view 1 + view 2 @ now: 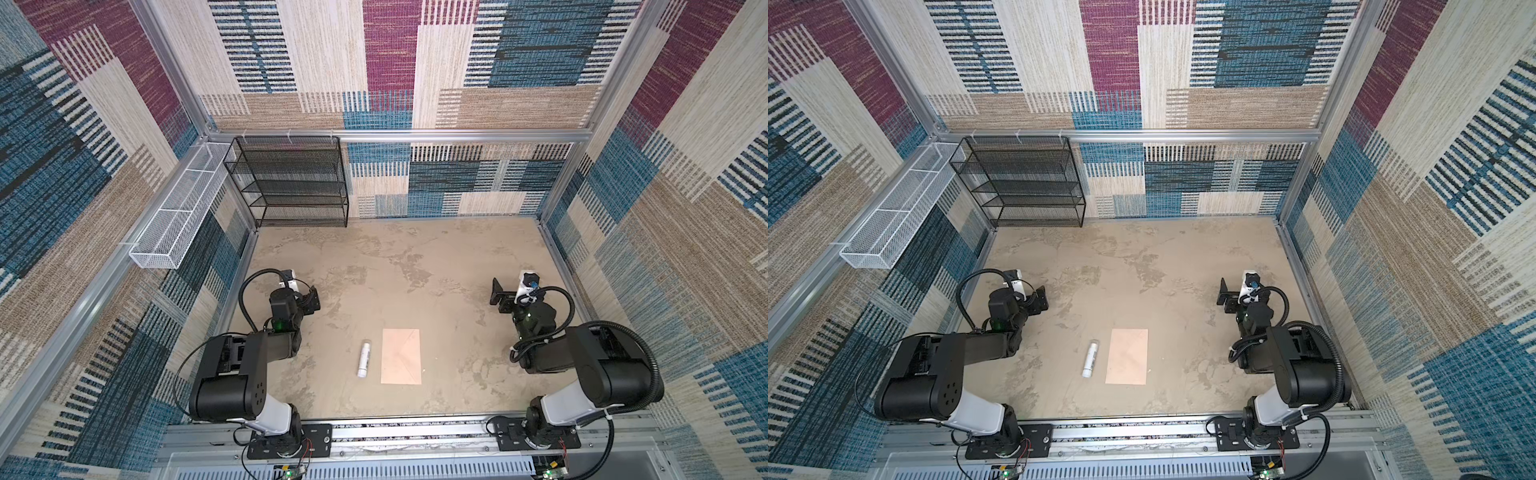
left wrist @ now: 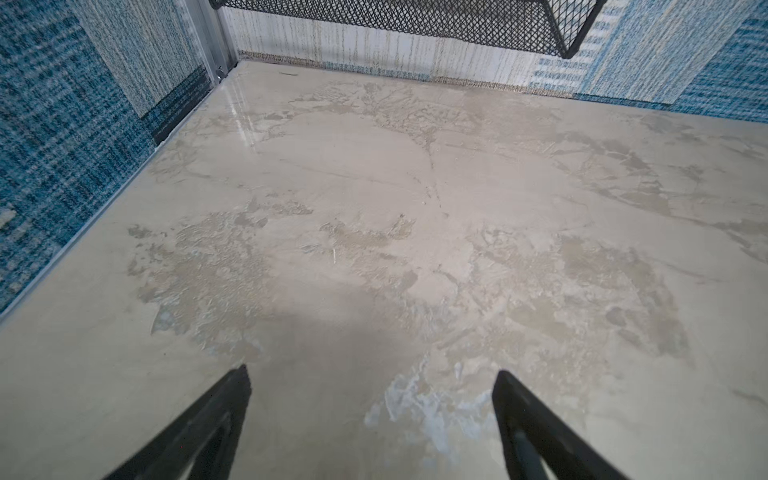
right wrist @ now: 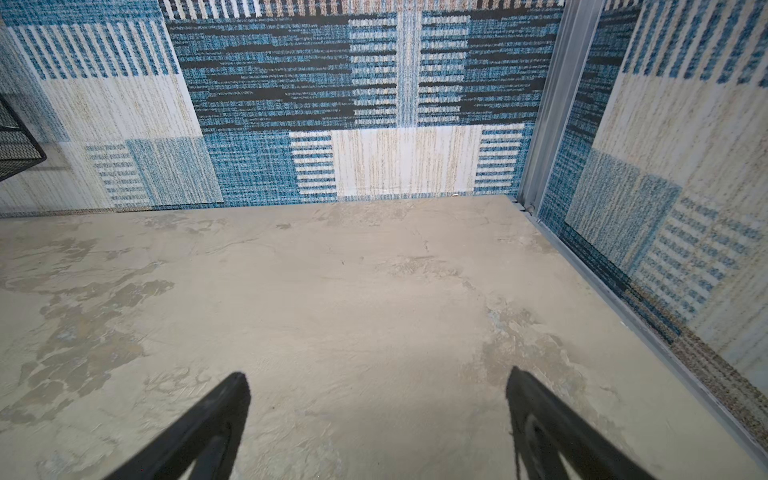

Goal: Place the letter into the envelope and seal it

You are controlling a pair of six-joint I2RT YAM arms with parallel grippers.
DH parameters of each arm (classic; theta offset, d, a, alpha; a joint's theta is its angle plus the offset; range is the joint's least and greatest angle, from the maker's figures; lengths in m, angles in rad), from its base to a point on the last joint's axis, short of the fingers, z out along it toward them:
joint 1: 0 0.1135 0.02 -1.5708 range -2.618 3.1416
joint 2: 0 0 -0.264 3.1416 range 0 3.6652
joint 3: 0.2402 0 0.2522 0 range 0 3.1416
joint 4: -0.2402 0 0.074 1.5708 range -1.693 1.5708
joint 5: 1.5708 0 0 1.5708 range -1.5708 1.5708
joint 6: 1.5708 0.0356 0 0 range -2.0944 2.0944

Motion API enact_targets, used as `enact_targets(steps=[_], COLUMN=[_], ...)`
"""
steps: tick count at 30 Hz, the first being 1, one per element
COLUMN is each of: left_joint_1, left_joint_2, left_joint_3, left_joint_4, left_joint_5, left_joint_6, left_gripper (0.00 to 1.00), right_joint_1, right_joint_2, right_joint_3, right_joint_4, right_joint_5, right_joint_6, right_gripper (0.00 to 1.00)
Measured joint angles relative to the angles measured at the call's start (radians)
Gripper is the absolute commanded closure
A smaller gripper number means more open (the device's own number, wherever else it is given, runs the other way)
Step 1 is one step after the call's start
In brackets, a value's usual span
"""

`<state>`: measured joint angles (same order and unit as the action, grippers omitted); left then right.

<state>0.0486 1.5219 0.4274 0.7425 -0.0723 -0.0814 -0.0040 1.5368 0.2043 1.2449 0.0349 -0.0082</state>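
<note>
Left fingers (image 2: 224,399), right fingers (image 3: 220,409): bases off-view

Bright, even light; slight blur

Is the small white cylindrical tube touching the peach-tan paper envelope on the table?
Apart. Both top views show a strip of bare tabletop between the small white cylindrical tube and the peach-tan paper envelope.

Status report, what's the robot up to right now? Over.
Left gripper open, empty; right gripper open, empty. Envelope flat, flap down, untouched; letter not in sight. White tube beside it, apart.
</note>
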Motion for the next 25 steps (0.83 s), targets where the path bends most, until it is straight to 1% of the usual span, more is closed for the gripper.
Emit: enact_targets(steps=[25], left_joint_1=[0.001], left_joint_2=[-0.002], left_joint_3=[0.001], left_joint_4=[0.002], left_joint_5=[0.0], left_joint_6=[0.005], left_gripper=[0.0], right_joint_1=[0.0], right_joint_2=[0.003], right_joint_3=[0.005], right_joint_4=[-0.001], right_joint_5=[-0.001], right_joint_6=[0.0], right_gripper=[0.0])
